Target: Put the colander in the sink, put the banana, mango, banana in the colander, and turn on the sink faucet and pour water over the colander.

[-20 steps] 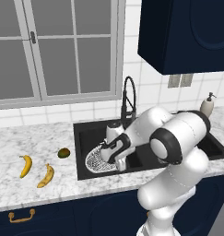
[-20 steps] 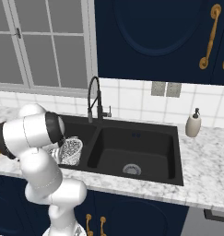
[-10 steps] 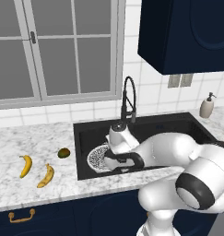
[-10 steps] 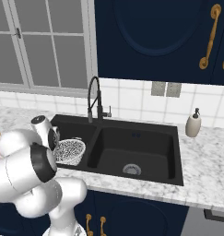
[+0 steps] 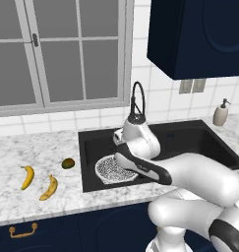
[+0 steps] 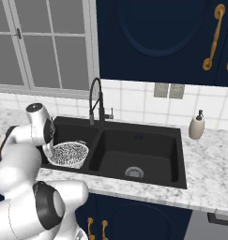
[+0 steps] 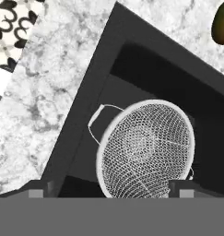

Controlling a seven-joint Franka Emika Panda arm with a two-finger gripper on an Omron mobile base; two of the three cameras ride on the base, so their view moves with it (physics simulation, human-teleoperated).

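The colander (image 7: 145,150) is sitting in the left basin of the sink (image 5: 91,142), directly beneath the end effector (image 7: 106,191), whose fingers are being held wide apart with nothing between them. The mango (image 5: 68,163) and two bananas (image 5: 27,177) are lying on the counter (image 5: 22,197), well off to its side beyond the sink's edge. The colander is likely being left level and upright, so dropped fruit should stay in.

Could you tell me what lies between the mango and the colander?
In the left base view, only bare marble counter and the sink's black left rim and wall separate the mango from the colander.
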